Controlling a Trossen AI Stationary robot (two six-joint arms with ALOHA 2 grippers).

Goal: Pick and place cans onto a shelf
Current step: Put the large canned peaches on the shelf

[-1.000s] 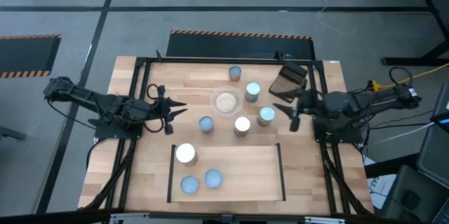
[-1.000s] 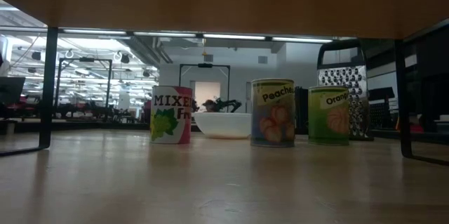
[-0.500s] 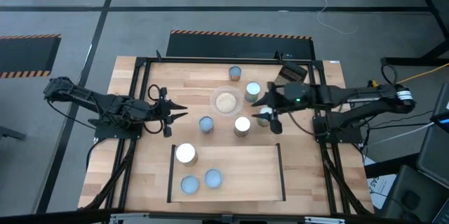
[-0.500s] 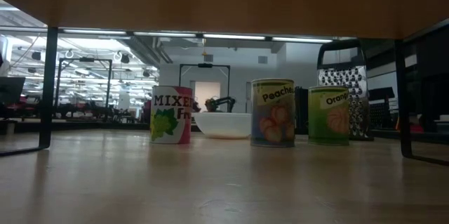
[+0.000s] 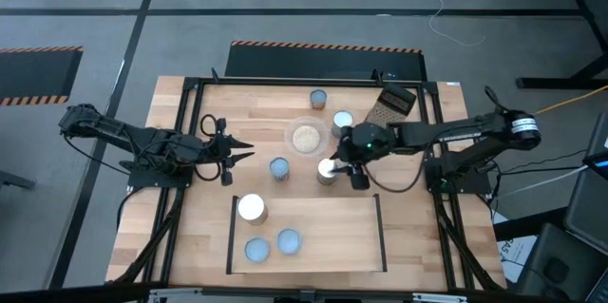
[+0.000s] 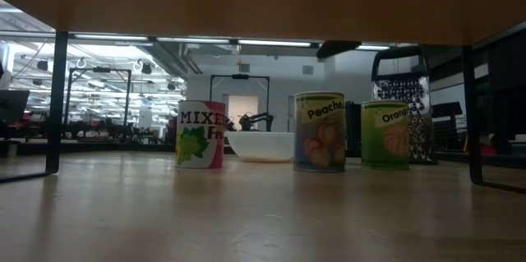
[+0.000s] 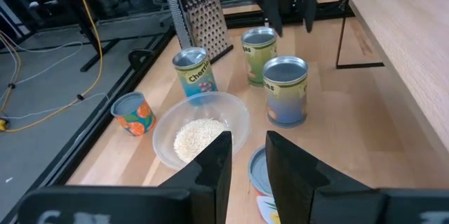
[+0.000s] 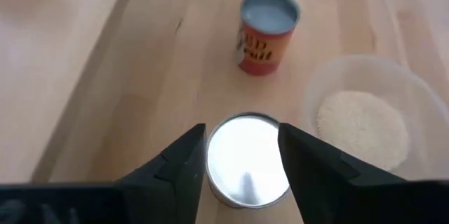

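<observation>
My right gripper [image 5: 340, 167] is open, above the silvery-topped peach can [image 5: 327, 171]. In the right wrist view its fingers stand either side of that can's top [image 8: 245, 157], apart from it. My left gripper [image 5: 237, 151] is open and empty at the table's left, pointing at the red mixed-fruit can [image 5: 278, 168]. Two more cans [image 5: 317, 100] [image 5: 342, 121] stand at the far side. The green orange can [image 6: 385, 135] is under my right arm in the high view. The shelf [image 5: 332, 236] carries three cans [image 5: 251, 208] [image 5: 256, 249] [image 5: 289, 241] on its left part.
A clear bowl of beige grains [image 5: 306, 138] stands just beyond the peach can. A dark metal grater [image 5: 391, 105] stands at the far right. Black frame bars [image 5: 190, 132] run along the table's left and right sides. The shelf's right half is bare wood.
My right gripper has reached from beside the grater toward the table's left and near edges, past the green can, and now hangs over the silvery-topped peach can. Its arm now covers the green can in the high view. The cans have not moved.
</observation>
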